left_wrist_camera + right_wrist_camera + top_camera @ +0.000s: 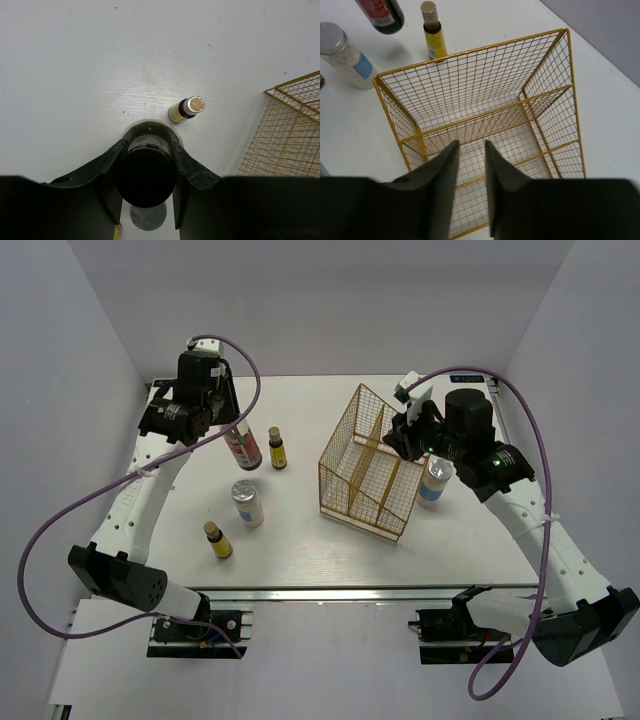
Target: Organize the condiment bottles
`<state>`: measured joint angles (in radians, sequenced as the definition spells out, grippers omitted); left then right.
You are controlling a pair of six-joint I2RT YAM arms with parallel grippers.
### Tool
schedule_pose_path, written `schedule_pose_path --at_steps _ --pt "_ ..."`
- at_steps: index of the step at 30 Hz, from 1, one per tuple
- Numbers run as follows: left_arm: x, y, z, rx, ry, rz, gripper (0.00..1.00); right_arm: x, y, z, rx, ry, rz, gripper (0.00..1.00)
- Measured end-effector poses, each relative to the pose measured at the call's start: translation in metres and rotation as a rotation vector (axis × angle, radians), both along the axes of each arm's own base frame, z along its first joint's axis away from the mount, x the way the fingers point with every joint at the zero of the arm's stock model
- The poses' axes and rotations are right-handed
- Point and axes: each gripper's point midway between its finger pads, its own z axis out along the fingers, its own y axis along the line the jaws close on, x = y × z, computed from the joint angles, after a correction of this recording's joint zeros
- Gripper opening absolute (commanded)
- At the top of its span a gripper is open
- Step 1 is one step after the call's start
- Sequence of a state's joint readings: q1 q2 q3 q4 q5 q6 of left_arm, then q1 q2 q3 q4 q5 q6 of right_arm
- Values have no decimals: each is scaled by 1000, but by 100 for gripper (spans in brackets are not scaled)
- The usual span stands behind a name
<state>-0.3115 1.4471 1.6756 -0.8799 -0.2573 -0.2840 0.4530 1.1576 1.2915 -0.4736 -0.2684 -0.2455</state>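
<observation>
My left gripper [234, 432] is shut on the dark cap of the taller red-label bottle [245, 450], which hangs above the table; its fingers [192, 167] clamp the cap [146, 172]. One amber bottle [277, 448] stands right beside it, another [217, 540] nearer the front. A white cylinder with a silver lid [247, 503] stands between them, a second one [434, 482] right of the basket. My right gripper [397, 438] hovers over the gold wire basket [345, 455], jaws a narrow gap apart [471, 144] with only mesh showing between them.
The basket [470, 50] has wire dividers and holds nothing. In the right wrist view the red-label bottle [382, 15], an amber bottle [432, 30] and a white cylinder [347, 55] lie beyond its far rim. White walls enclose the table on three sides.
</observation>
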Motion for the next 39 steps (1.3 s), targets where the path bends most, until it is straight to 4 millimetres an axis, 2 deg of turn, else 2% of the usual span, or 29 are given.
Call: schedule_pose_path --at_steps 1,2,6,12,15,18,26,39 --pt "-1 -1 6 -8 -8 -2 0 0 0 1 2 -2 -1 5" --pt "-2 -1 12 -15 -16 -4 0 0 0 1 2 -5 -1 0" --pt "-9 -3 48 -45 -63 -18 0 -1 -2 -3 6 3 -10 0" --pt "-15 -10 122 -120 -209 -48 0 -1 -4 -6 6 9 -24 0" --pt "-15 -15 145 -157 -258 -61 0 0 -6 -4 12 2 -35 0" --pt "-15 -22 154 -194 -273 -79 0 0 -8 -4 17 -3 -48 0" --pt "-10 -47 157 -304 -268 -134 0 1 -11 -6 17 -4 -62 0" --pt "-7 -91 201 -492 -380 -268 0 5 -20 -4 35 -10 -114 0"
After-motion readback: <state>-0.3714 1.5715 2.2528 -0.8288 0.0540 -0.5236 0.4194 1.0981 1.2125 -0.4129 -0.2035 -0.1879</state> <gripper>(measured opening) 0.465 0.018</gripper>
